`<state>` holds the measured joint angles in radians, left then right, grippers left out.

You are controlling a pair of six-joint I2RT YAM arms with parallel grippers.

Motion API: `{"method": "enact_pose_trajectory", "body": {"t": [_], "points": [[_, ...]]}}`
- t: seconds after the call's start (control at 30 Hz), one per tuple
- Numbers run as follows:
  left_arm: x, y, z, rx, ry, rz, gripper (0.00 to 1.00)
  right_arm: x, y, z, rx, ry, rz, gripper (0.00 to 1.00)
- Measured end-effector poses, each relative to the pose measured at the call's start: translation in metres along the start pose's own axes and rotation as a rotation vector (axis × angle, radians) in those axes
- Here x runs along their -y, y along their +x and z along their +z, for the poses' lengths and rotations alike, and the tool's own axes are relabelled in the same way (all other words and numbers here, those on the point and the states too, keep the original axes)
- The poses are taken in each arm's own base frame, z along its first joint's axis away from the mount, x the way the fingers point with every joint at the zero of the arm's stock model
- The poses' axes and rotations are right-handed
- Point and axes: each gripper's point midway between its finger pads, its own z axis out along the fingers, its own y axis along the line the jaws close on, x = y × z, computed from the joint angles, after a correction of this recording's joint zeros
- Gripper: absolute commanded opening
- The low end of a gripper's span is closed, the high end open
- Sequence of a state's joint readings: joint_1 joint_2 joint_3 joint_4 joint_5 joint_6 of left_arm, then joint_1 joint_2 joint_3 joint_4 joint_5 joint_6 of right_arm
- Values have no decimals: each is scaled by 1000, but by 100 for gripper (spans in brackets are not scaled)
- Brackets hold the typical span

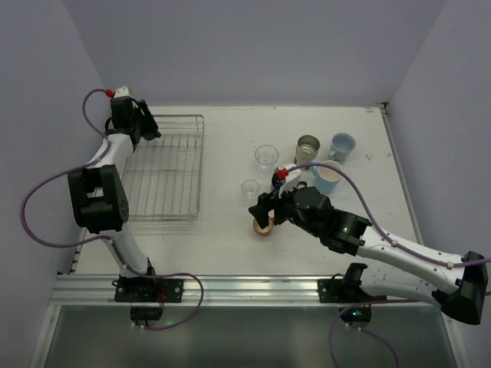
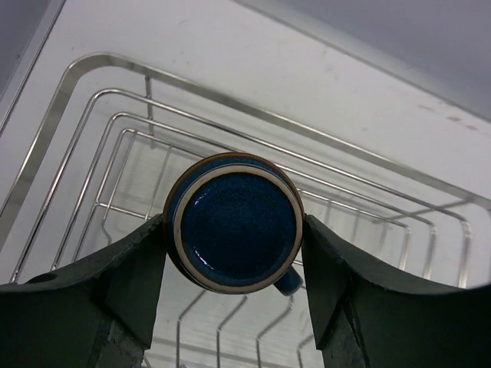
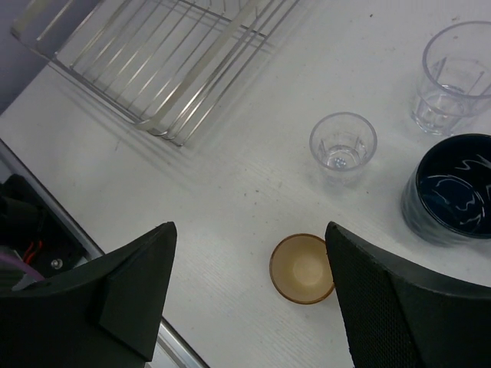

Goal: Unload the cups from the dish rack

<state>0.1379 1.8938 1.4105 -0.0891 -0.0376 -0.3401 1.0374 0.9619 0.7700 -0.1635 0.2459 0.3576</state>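
Observation:
My left gripper point(image 1: 144, 126) is at the far left corner of the silver wire dish rack point(image 1: 173, 188). In the left wrist view the left gripper point(image 2: 234, 234) is shut on a dark blue mug point(image 2: 234, 222), one finger on each side, with the dish rack point(image 2: 107, 115) below. My right gripper point(image 1: 265, 211) is open; in the right wrist view the right gripper point(image 3: 249, 230) hangs above a small cream cup point(image 3: 302, 267) that stands on the table close to the right finger point(image 3: 383, 299). The cream cup point(image 1: 264, 225) is partly hidden in the top view.
On the table right of the rack stand a clear glass point(image 1: 266, 156), a small clear glass point(image 1: 250, 188), a metallic cup point(image 1: 308, 148), a light blue cup point(image 1: 342, 146) and a pale blue cup point(image 1: 327, 179). Another dark blue mug point(image 3: 453, 188) stands by the small glass point(image 3: 343, 146).

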Motion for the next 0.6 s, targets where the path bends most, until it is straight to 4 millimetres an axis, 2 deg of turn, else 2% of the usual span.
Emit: {"method": "enact_pose_trajectory", "body": {"t": [0.07,0.2,0.33,0.43,0.6], "points": [[11,-16,-22,47,51,-28,8,-5,-8,-1,16,-20,20,86],[38,-52,-84,169,184,-101,5,-15,-19,-2,42,-56,53,90],[65,-64,-144,254,335,-170,3,-24,-29,-3,72,-93,81,90],[90,-49,-178,253,453,-197,2,-30,-39,-4,106,-126,99,89],[151,13,-237,146,721,-235,0,-42,-71,-14,211,-207,139,87]]}}
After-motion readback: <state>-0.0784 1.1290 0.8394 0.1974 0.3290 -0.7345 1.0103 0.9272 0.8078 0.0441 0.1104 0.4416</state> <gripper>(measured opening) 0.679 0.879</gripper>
